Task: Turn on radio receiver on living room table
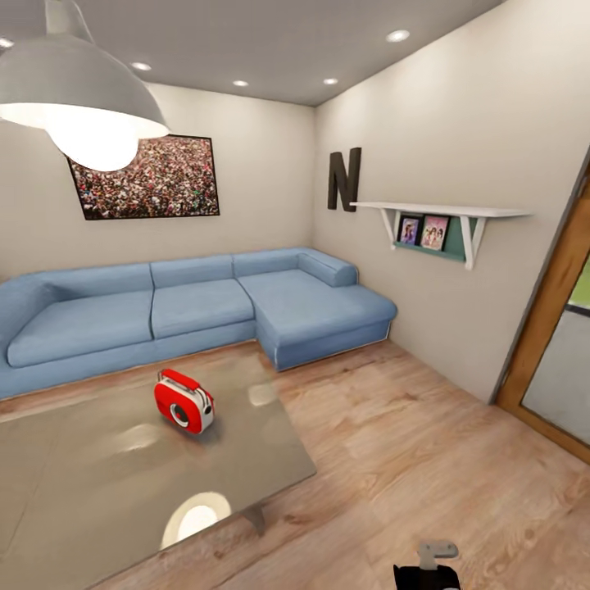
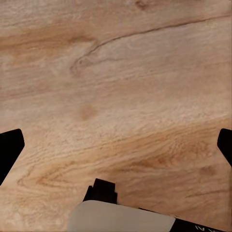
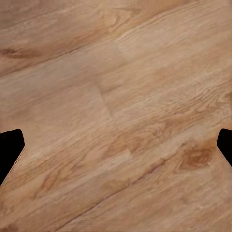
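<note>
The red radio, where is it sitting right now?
In the head view, the radio receiver stands on the table, left of centre, near the edge facing the blue sofa.

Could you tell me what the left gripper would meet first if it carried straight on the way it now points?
Most likely the wood floor: past the left gripper's wide-apart jaws nothing else lies in line, though depth is unclear.

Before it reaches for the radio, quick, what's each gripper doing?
Left gripper: open, empty, over the floor.
Right gripper: open, empty, over the floor.
</note>
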Controlling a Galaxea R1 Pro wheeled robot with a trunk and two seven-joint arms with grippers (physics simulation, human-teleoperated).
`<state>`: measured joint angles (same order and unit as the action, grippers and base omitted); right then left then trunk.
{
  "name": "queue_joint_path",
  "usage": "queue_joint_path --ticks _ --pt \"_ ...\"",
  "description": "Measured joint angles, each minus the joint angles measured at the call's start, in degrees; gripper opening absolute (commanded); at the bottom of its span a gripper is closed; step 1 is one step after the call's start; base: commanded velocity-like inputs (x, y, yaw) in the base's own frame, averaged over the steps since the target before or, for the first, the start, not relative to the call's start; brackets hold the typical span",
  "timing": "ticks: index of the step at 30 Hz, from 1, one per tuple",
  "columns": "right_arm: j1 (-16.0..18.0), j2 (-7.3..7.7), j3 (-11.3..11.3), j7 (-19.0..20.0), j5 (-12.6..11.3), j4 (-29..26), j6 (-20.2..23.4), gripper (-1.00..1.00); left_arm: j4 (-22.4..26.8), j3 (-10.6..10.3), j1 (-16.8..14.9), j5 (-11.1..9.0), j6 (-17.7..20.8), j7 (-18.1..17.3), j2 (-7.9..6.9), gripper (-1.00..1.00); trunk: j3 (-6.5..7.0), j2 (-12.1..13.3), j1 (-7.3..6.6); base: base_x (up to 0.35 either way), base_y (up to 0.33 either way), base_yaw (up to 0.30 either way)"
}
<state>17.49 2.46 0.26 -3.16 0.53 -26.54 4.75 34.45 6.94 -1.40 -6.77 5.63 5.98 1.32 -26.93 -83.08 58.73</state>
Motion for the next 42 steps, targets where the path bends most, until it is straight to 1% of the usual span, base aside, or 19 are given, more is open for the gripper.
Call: queue_joint_path --ticks 4,10,21,26,27,29,30,40,42 --pt "0.0 0.00 0.0 0.0 0.0 0.0 0.0 1.00 0.0 0.0 0.0 0.0 0.0 0.0 0.00 1.00 0.00 0.0 0.00 0.309 -0.191 0.291" --pt "0.0 0.00 0.0 0.0 0.0 0.0 0.0 1.00 0.0 0.0 0.0 0.0 0.0 0.9 0.07 1.00 0.00 0.0 0.00 0.295 -0.210 0.291" --pt "0.0 0.00 0.0 0.0 0.0 0.0 0.1 1.00 0.0 -0.1 0.0 0.0 0.1 1.1 0.09 1.00 0.00 0.0 0.00 0.293 -0.210 0.292" --pt "0.0 0.00 0.1 0.0 0.0 0.0 0.1 1.00 0.0 0.0 0.0 0.0 -0.1 1.1 0.07 1.00 0.00 0.0 0.00 0.310 -0.097 0.292" --pt "0.0 0.00 0.2 0.0 0.0 0.0 0.1 1.00 0.0 0.0 0.0 -0.1 -0.2 1.0 0.06 1.00 0.00 0.0 0.00 0.325 -0.008 0.292" --pt "0.0 0.00 2.8 0.0 -0.1 0.0 0.1 1.00 0.0 0.1 0.0 -0.1 -0.2 1.0 0.01 1.00 0.00 0.0 0.00 0.326 -0.002 0.292" --pt "0.0 0.00 3.1 0.0 -0.1 0.1 0.1 1.00 0.0 0.1 0.0 -0.1 -0.2 1.0 0.00 1.00 0.00 0.0 0.00 0.326 -0.001 0.292" --pt "0.0 0.00 3.5 0.0 -0.2 0.2 0.1 1.00 0.0 0.1 0.0 -0.1 -0.2 1.0 -0.02 1.00 0.00 0.0 0.00 0.326 0.000 0.292" --pt "0.0 0.00 3.6 0.0 -0.2 0.3 0.1 1.00 0.0 0.2 0.0 -0.1 -0.2 1.0 -0.50 1.00 0.00 0.0 0.00 0.326 0.000 0.292"
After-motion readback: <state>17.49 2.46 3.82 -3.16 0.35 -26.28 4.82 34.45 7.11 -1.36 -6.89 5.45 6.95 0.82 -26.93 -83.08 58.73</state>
